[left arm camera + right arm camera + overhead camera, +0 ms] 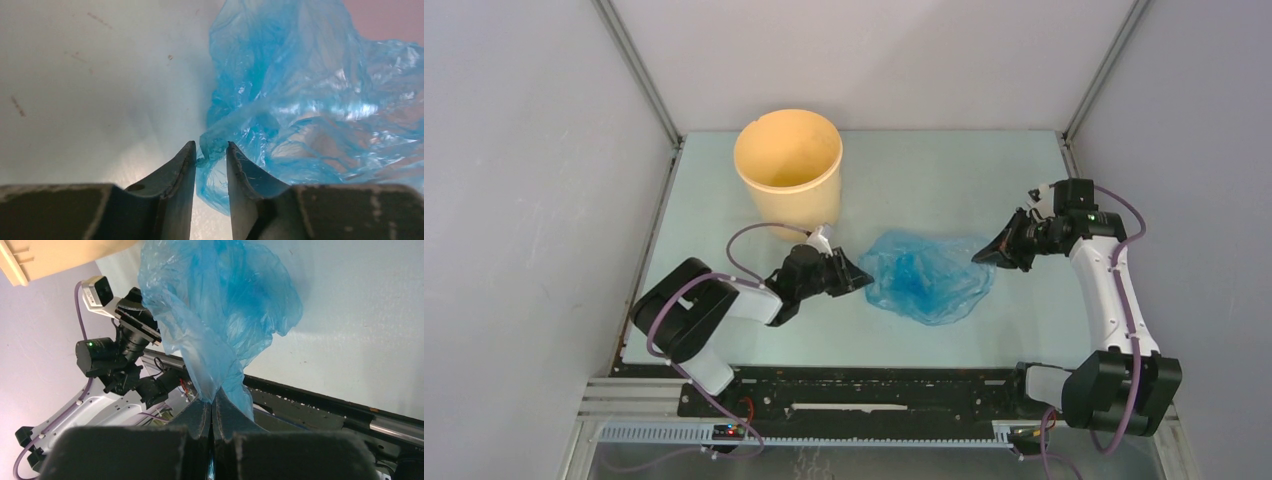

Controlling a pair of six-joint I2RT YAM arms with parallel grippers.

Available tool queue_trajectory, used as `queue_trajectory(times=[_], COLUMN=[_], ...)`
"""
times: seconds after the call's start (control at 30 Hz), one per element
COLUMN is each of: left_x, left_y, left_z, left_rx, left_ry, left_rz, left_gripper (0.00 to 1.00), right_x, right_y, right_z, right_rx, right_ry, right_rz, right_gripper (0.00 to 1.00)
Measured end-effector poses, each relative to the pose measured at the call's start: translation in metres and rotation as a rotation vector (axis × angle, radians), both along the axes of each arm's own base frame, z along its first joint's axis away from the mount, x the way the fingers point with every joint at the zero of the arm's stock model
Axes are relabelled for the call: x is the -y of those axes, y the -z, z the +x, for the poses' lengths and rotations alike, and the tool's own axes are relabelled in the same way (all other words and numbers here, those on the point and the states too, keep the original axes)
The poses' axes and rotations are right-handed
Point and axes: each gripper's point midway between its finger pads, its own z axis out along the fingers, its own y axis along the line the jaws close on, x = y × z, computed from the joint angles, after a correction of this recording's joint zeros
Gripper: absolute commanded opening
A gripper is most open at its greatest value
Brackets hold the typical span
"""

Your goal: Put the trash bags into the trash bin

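The light-blue translucent trash bag point(929, 275) lies crumpled on the table between my two grippers. The pale yellow trash bin point(789, 165) stands upright at the back left, apart from the bag. My left gripper point(864, 278) is at the bag's left edge. In the left wrist view its jaws point(211, 150) stand a little apart, with a twisted fold of the bag point(310, 100) between the tips. My right gripper point(980, 255) is shut on the bag's right edge. In the right wrist view point(212, 402) the bag point(220, 300) rises pinched from its closed jaws.
Grey walls with metal corner posts enclose the table on three sides. A black rail point(854, 390) runs along the near edge between the arm bases. The bin's rim point(55, 255) and my left arm point(115, 350) show in the right wrist view.
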Motion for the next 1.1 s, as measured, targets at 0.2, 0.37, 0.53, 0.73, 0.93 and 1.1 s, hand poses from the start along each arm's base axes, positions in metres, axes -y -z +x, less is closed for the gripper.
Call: queue_trajectory(times=[0.2, 0.37, 0.53, 0.73, 0.93, 1.1], left_x=[0.003, -0.005, -0.023, 0.002, 0.044, 0.012], left_y=[-0.012, -0.022, -0.069, -0.175, -0.317, -0.455], left_z=[0.006, 0.006, 0.013, 0.066, 0.134, 0.03], left_rx=[0.003, -0.059, -0.127, -0.157, 0.087, 0.56], left_ry=[-0.006, -0.034, -0.114, -0.082, -0.089, -0.088], left_rz=[-0.051, 0.023, 0.168, 0.282, 0.185, 0.024], left_gripper=[0.0, 0.0, 0.0, 0.0, 0.0, 0.0], right_x=[-0.004, 0.001, 0.007, -0.011, -0.018, -0.042], right_y=[0.0, 0.006, 0.011, -0.029, -0.215, -0.373], right_z=[-0.003, -0.013, -0.018, 0.034, 0.132, 0.035], right_rx=[0.014, 0.015, 0.005, 0.047, 0.488, 1.09], right_ry=[-0.034, -0.047, -0.044, -0.02, -0.02, -0.119], right_rz=[-0.016, -0.101, -0.165, -0.055, 0.031, 0.065], right_gripper=[0.0, 0.0, 0.0, 0.0, 0.0, 0.0])
